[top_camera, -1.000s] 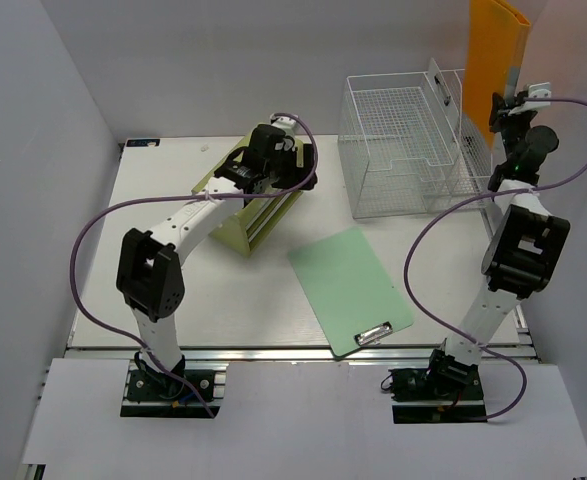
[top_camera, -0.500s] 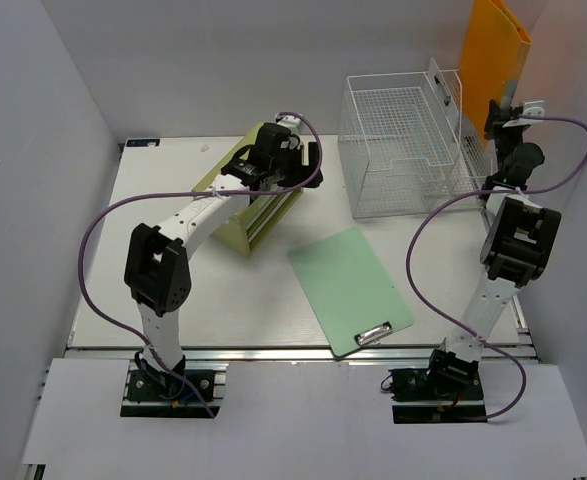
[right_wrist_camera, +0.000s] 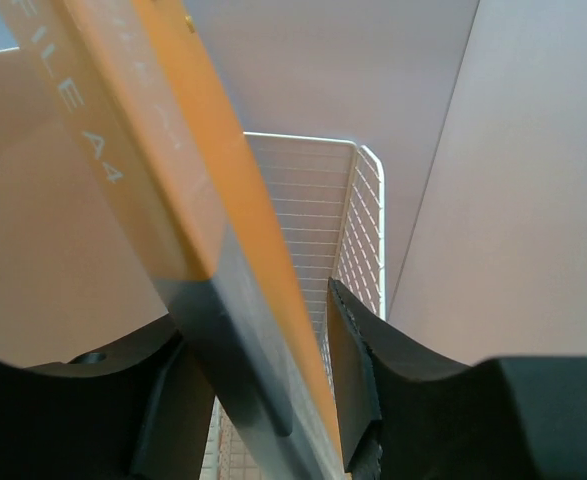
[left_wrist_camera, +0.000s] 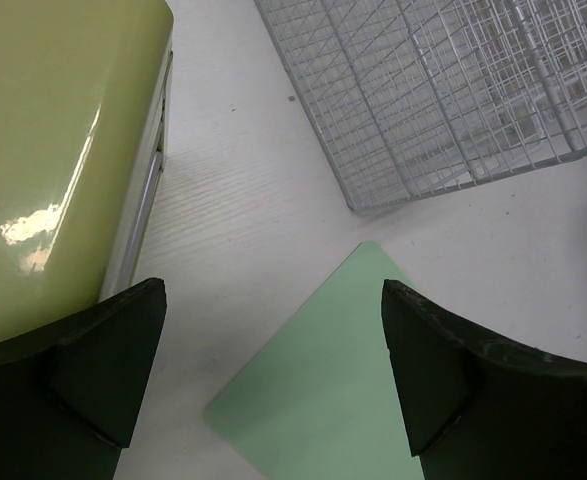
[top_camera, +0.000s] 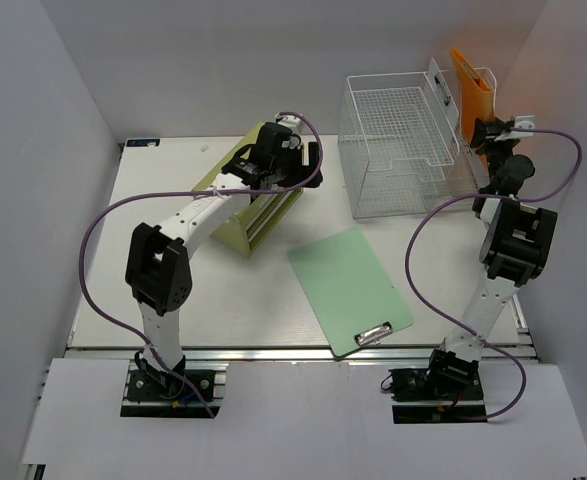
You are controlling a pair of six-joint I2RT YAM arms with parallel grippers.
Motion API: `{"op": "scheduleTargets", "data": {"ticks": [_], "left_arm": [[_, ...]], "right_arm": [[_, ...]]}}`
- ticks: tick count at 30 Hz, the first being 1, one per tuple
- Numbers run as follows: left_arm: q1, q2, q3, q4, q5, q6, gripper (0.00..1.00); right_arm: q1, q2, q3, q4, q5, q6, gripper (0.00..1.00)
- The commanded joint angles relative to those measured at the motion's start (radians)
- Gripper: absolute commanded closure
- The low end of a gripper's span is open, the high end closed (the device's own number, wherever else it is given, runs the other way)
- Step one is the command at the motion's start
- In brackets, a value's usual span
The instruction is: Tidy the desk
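Observation:
The desk is a white tabletop with a silver rail along its front. My right gripper is high at the back right, and its open jaws straddle an orange file folder standing upright in the right slot of the white wire rack. In the right wrist view the folder runs between my fingers, with a gap beside the right finger. My left gripper hovers wide open over the olive-green drawer box, holding nothing.
A light green clipboard lies flat in the middle of the desk with its clip towards the front rail. In the left wrist view the clipboard's corner shows between my fingers, the drawer box to the left and the rack beyond.
The right jaws have parted and the orange folder has dropped lower into the rack. The right gripper came down with it. The left gripper shifted slightly over the drawer box.

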Motion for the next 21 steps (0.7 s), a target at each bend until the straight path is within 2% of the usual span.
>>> {"op": "scheduleTargets", "data": {"ticks": [1, 4, 8, 9, 10, 11, 12, 14, 16, 21], "left_arm": [[0.017, -0.006, 0.012, -0.051, -0.046, 0.011, 0.02], [0.017, -0.013, 0.001, -0.049, -0.046, 0.011, 0.02], [0.017, -0.018, -0.011, -0.037, -0.032, 0.009, 0.02], [0.017, -0.015, -0.013, -0.035, -0.027, 0.008, 0.02], [0.015, -0.013, -0.013, -0.032, -0.024, 0.006, 0.02], [0.017, -0.01, -0.011, -0.032, -0.021, 0.006, 0.02], [0.017, -0.007, -0.011, -0.032, -0.017, 0.004, 0.02], [0.017, -0.003, -0.011, -0.028, -0.017, 0.004, 0.02], [0.017, 0.002, -0.011, -0.028, 0.0, 0.0, 0.02], [0.015, 0.01, -0.011, -0.029, 0.019, -0.003, 0.02]], "right_arm": [[0.005, -0.029, -0.011, 0.079, 0.011, -0.016, 0.5], [0.005, -0.038, -0.016, 0.077, 0.019, -0.007, 0.5], [0.005, -0.049, 0.015, 0.067, 0.028, 0.015, 0.45], [0.005, -0.049, 0.032, 0.024, 0.036, 0.036, 0.55], [0.005, -0.047, 0.053, -0.001, 0.05, 0.051, 0.71], [0.005, -0.044, 0.081, -0.01, 0.067, 0.065, 0.96], [0.005, -0.035, 0.089, 0.034, 0.053, 0.077, 1.0], [0.006, 0.008, 0.105, 0.089, 0.051, 0.1, 1.0], [0.005, 0.047, 0.142, 0.112, 0.076, 0.163, 1.0], [0.008, 0.094, 0.173, 0.116, 0.051, 0.167, 1.0]]}}
